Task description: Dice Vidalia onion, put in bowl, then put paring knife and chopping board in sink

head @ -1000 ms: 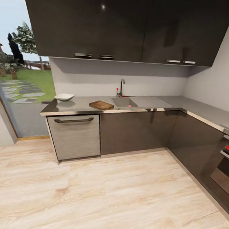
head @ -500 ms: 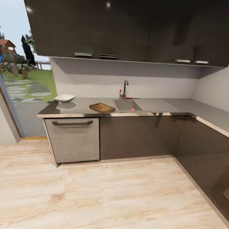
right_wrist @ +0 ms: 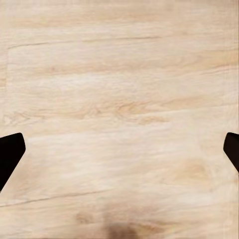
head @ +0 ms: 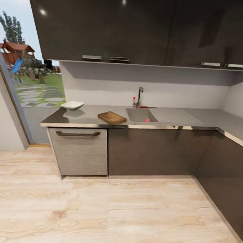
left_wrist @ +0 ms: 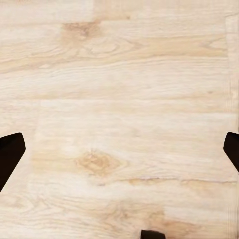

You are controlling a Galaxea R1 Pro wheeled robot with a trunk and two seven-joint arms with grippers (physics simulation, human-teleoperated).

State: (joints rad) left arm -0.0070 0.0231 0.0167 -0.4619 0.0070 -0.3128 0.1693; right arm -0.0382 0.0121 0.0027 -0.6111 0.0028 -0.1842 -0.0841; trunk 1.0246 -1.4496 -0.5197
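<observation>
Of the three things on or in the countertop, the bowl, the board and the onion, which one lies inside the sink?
The Vidalia onion: small and pinkish-red, in the sink basin. The chopping board and bowl rest on the countertop.

Glossy grey surface with a metallic front edge; board of brown wood grain; sink seemingly matt steel; floor pale wood planks; upper cabinets glossy dark.
</observation>
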